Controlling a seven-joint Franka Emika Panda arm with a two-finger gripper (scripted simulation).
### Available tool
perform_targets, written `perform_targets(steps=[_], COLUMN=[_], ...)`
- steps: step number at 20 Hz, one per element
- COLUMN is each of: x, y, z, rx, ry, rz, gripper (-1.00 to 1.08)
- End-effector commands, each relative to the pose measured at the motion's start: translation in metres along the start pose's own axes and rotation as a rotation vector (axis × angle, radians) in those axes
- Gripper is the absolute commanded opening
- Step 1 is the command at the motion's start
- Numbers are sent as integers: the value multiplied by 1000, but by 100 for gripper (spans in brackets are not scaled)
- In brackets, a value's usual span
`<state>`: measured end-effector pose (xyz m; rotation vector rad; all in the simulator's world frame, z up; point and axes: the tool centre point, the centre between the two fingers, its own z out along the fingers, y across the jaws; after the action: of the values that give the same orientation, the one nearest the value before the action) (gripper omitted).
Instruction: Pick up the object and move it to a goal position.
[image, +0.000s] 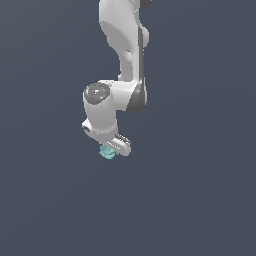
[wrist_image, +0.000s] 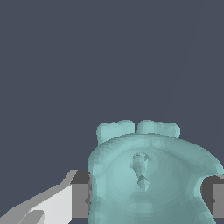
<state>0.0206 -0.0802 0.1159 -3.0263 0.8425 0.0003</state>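
The object is a small pale teal lumpy chunk. In the exterior view it pokes out just below the white arm's hand, mostly hidden by it. In the wrist view the object fills the space between the two dark finger pads, which press against its sides. My gripper is shut on the object. Whether the object rests on the floor or hangs above it cannot be told.
A plain dark grey-blue surface fills both views. The white arm reaches down from the top of the exterior view.
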Motion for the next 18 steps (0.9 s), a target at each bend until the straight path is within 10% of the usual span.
perform_targets(steps=[1,18], x=[5,47], y=[1,10], z=[-25,-201], rx=[0,-1], ry=[1,1], rz=[0,1], gripper=[-100,-100])
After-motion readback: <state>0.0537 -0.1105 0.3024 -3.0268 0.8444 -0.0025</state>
